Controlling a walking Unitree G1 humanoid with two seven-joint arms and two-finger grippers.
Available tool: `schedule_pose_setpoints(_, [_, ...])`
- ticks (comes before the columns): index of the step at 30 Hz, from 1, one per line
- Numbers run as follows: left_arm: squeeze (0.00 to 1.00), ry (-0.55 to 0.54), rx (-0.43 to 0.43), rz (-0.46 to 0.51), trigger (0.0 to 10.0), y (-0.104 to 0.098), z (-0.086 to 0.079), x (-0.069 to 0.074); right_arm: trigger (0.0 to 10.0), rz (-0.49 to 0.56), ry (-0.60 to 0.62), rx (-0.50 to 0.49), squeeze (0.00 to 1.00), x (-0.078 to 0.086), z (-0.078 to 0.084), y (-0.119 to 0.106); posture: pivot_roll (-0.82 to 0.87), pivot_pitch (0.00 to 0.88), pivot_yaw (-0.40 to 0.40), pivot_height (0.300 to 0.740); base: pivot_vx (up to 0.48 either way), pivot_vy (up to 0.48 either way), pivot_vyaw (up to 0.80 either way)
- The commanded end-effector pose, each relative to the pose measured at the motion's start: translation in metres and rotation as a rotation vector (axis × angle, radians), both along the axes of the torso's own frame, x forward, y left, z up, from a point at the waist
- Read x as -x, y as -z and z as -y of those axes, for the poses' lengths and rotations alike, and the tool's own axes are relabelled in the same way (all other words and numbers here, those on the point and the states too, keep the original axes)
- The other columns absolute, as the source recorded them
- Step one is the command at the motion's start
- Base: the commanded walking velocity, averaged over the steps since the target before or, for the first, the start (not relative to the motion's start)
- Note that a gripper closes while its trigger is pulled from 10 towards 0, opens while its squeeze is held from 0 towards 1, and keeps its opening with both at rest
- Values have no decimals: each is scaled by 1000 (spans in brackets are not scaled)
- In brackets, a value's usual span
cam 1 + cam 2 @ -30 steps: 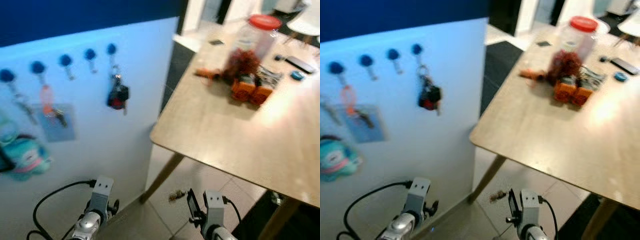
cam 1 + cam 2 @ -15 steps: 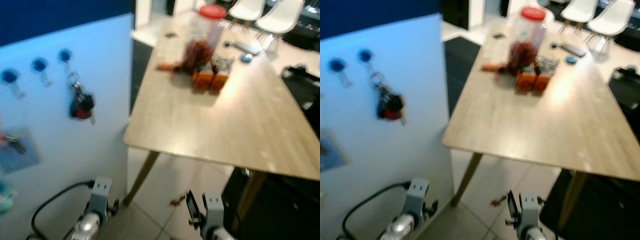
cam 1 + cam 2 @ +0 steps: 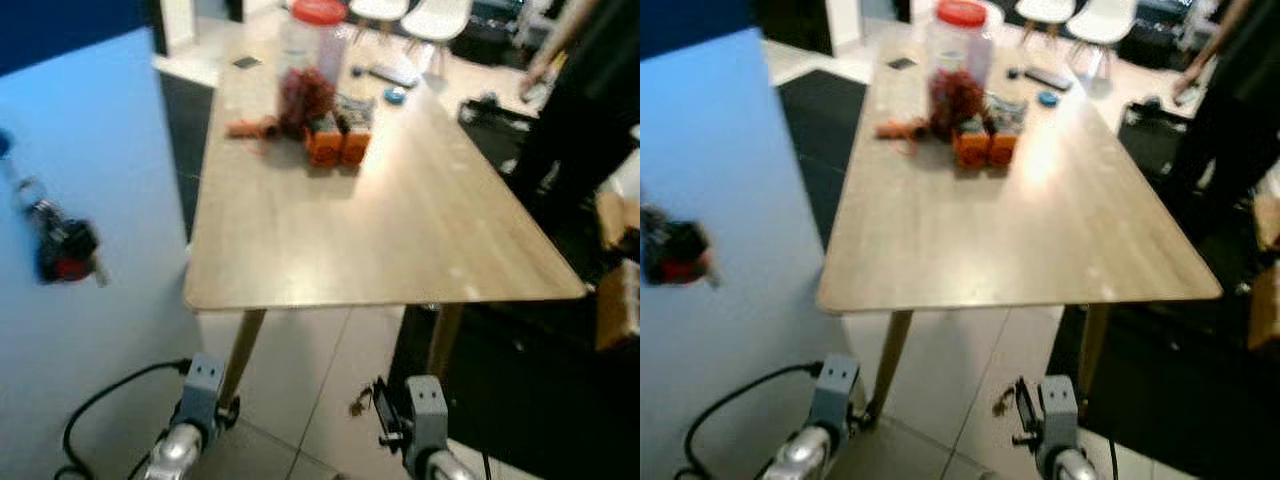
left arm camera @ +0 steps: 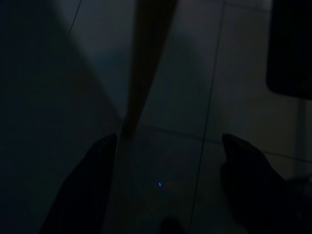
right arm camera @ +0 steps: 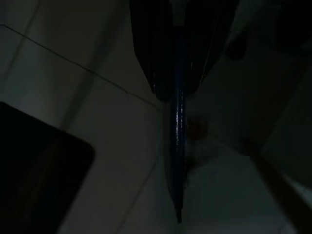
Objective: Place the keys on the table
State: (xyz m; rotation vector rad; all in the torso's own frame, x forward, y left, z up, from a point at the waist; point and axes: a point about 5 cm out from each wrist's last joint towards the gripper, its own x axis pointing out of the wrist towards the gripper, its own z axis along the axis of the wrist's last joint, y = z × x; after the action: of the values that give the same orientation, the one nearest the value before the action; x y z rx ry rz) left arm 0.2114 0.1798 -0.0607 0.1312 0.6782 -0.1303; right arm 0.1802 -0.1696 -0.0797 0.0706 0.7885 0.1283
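- The left tool is seen hanging low above the tiled floor, its fingers spread apart and empty.
- The right tool is seen with its fingers pressed together, nothing held.
- The wooden table is seen ahead.
- A red-lidded jar is set at its far end.
- The keys are hung on the blue wall, left of the table.

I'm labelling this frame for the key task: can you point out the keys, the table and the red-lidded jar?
keys (image 3: 62,250), left eye view, on the dark and red bunch hanging on the blue board.
table (image 3: 400,235), left eye view, on bare wood of the top.
red-lidded jar (image 3: 318,12), left eye view, on its red lid.
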Motion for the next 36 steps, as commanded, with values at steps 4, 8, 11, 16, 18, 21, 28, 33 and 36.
schedule_pose_setpoints(4, [0, -21, 13, 9, 10000, 1, 3, 3, 10000, -12, -37, 12, 0, 1, -2, 1, 86, 14, -89, 740, 0, 0, -600])
schedule_pose_setpoints(8, [0, -16, 17, 10, 10000, 1, 4, 2, 10000, -8, -54, 20, 0, 0, -2, 0, 85, 18, -86, 740, 0, 0, 0])
schedule_pose_setpoints(11, [0, -10, 24, 7, 10000, 1, 4, 3, 10000, -9, -53, 28, 0, 0, -1, 1, 86, 22, -91, 740, 0, 0, 0])
schedule_pose_setpoints(16, [0, -18, 15, 4, 10000, 2, 2, 4, 10000, -4, -57, 40, 0, -1, 1, 0, 95, 28, -91, 740, 0, 0, 0])
schedule_pose_setpoints(18, [0, -20, 10, 5, 10000, 1, 1, 3, 10000, -3, -57, 42, 0, -2, 2, -1, 99, 31, -88, 740, 0, 0, 0])
schedule_pose_setpoints(21, [0, -15, -6, 16, 10000, -1, -1, 0, 10000, 5, -62, 47, 0, -3, 1, -2, 117, 42, -66, 740, 0, 0, 0])
schedule_pose_setpoints(28, [0, 30, -31, 32, 10000, -7, -8, -7, 10000, 7, -38, 35, 0, 1, -7, 1, 157, 54, 0, 740, 0, 0, 0])
schedule_pose_setpoints(33, [0, 50, -33, 23, 10000, -10, -16, -11, 10000, 1, 22, 8, 0, 6, -14, 4, 161, 56, 29, 740, 0, 0, 0])
schedule_pose_setpoints(36, [0, 51, -10, 12, 10000, -9, -14, -12, 10000, -10, 73, -3, 0, 8, -12, 5, 135, 60, 36, 740, 0, 0, 0])
